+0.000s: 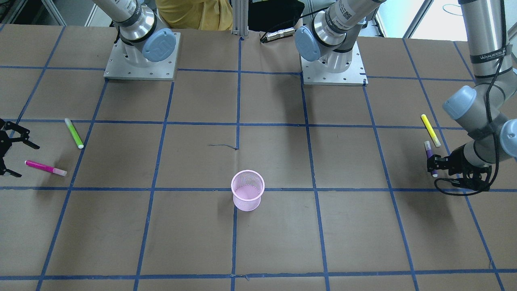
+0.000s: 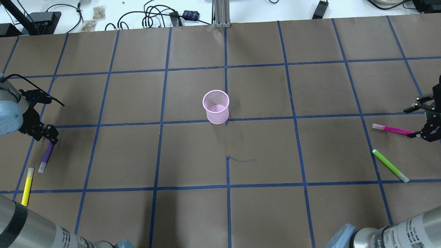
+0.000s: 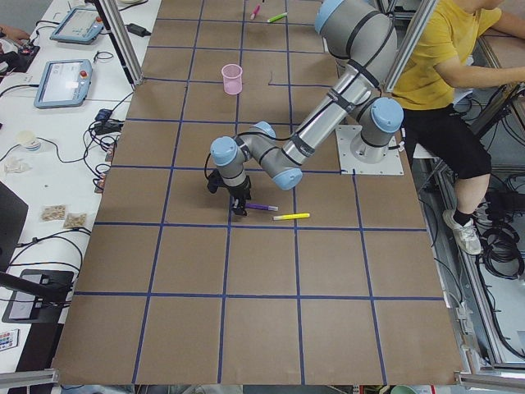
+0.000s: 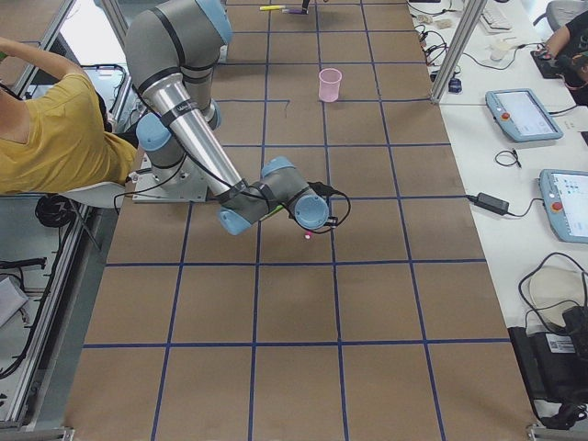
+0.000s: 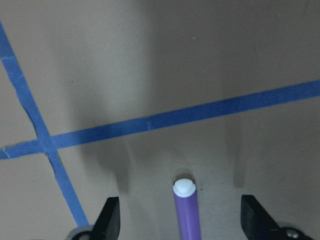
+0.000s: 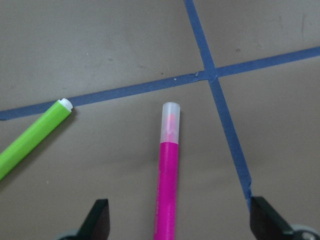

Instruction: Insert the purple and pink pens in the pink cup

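The pink mesh cup (image 2: 216, 106) stands upright mid-table, also in the front view (image 1: 247, 190). The purple pen (image 2: 46, 156) lies flat at the left. My left gripper (image 2: 51, 136) is open and low over its far end; in the left wrist view the pen (image 5: 186, 210) lies between the spread fingertips (image 5: 111, 217). The pink pen (image 2: 392, 129) lies flat at the right. My right gripper (image 2: 412, 122) is open at its dark end; in the right wrist view the pen (image 6: 167, 185) runs between the spread fingertips (image 6: 97, 220).
A yellow pen (image 2: 27, 182) lies just behind the purple one, nearer the robot. A green pen (image 2: 390, 165) lies near the pink one, also in the right wrist view (image 6: 32, 140). A person in yellow (image 3: 459, 74) sits behind the robot bases. Blue tape lines grid the brown table.
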Available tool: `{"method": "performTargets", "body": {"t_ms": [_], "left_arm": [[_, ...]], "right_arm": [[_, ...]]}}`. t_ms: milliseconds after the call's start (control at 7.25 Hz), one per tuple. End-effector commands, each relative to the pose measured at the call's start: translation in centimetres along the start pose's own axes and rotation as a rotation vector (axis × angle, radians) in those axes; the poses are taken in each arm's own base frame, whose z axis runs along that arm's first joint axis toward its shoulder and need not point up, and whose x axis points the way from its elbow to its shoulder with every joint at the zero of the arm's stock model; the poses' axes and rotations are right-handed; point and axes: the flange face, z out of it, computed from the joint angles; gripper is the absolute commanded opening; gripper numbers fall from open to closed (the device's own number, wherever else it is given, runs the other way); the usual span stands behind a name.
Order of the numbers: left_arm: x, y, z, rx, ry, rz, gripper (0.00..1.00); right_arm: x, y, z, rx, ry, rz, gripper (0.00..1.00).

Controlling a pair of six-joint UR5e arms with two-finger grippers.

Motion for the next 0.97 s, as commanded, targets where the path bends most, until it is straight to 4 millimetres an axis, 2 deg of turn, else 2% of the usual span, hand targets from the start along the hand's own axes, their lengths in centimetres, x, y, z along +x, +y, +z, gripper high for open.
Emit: {"method": "performTargets", "body": {"t_ms": [0,138,276,414,552,828], "left_arm": [[0.27,-0.07,0.09,0.001,0.004,-0.035,0.55],[0.33,-0.05,0.15,0.001,0.006,-0.04,0.51],[0.35,-0.1,0.24,0.002,0.01,-0.041,0.45],[0.37,-0.13,0.33,0.002,0.012,-0.068,0.33],[0.56,-0.19,0.6,0.0,0.018,-0.073,0.27],[0.83,-0.23,0.23,0.007,0.013,-0.096,0.11]], "right_arm": [[-0.42,3.18,1.3,0.055,0.024,-0.082,0.93],[-0.46,3.3,1.68,0.064,0.021,-0.08,0.92],[-0.55,3.3,1.8,0.064,0.019,-0.081,0.82],[-0.6,3.36,1.78,0.065,0.019,-0.081,0.74],[-0.6,3.36,1.78,0.065,0.02,-0.091,0.61],[-0.63,3.39,1.9,0.066,0.019,-0.103,0.56]]}}
